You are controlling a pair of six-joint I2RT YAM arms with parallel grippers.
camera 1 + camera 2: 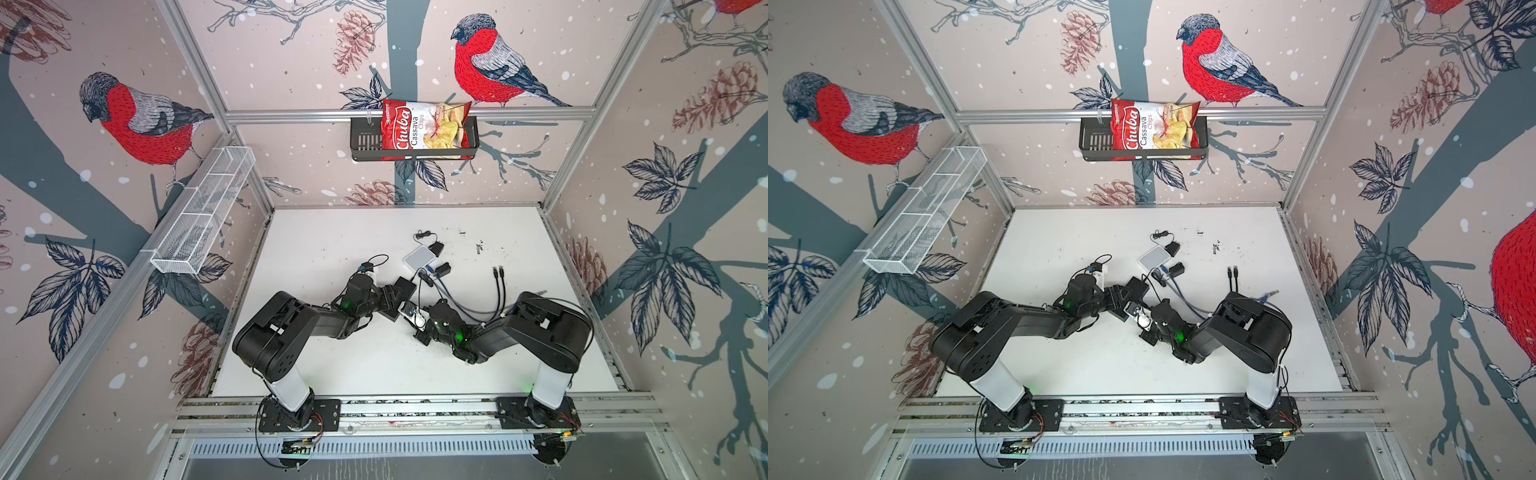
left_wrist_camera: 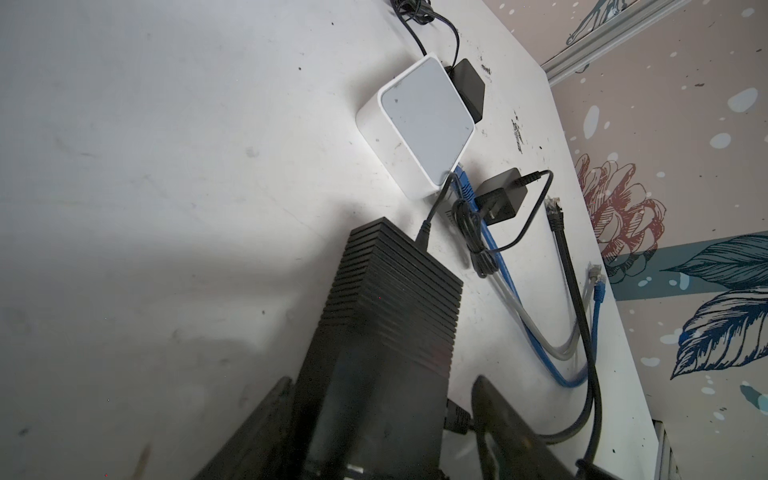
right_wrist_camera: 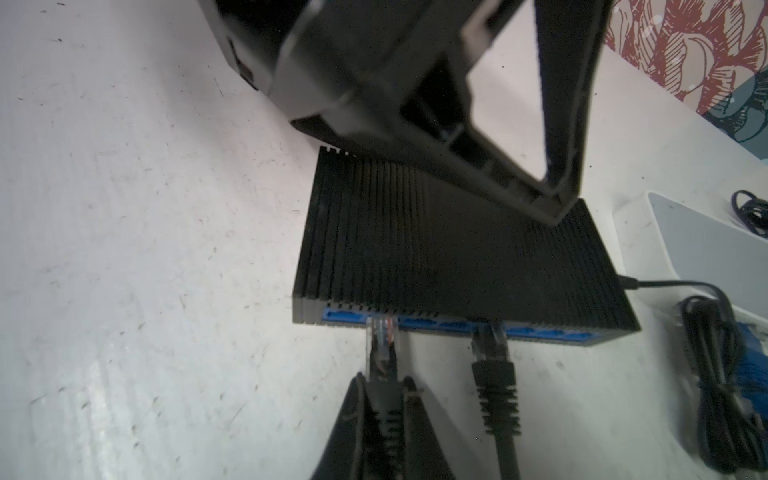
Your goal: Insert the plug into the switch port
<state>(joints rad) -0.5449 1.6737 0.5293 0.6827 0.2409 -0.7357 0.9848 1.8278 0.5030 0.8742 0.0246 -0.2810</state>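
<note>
The switch [image 3: 457, 257] is a ribbed black box lying on the white table, with a row of blue ports along one side. My right gripper [image 3: 384, 380] is shut on the black boot of the plug [image 3: 380, 345]. The plug's clear tip sits at the mouth of the second port from that end of the row. My left gripper [image 2: 382, 380] straddles the switch [image 2: 395, 291], open. One finger lies against the switch's side and the other stands a gap away on the port side. In a top view both grippers meet over the switch [image 1: 405, 286].
A second black cable [image 3: 492, 345] sits plugged into a middle port. A white box [image 2: 415, 124] lies just beyond the switch with black power adapters [image 2: 500, 197] beside it. Loose blue, grey and black cables [image 2: 505, 282] trail to the right. A chips bag [image 1: 424, 129] hangs in a back-wall basket.
</note>
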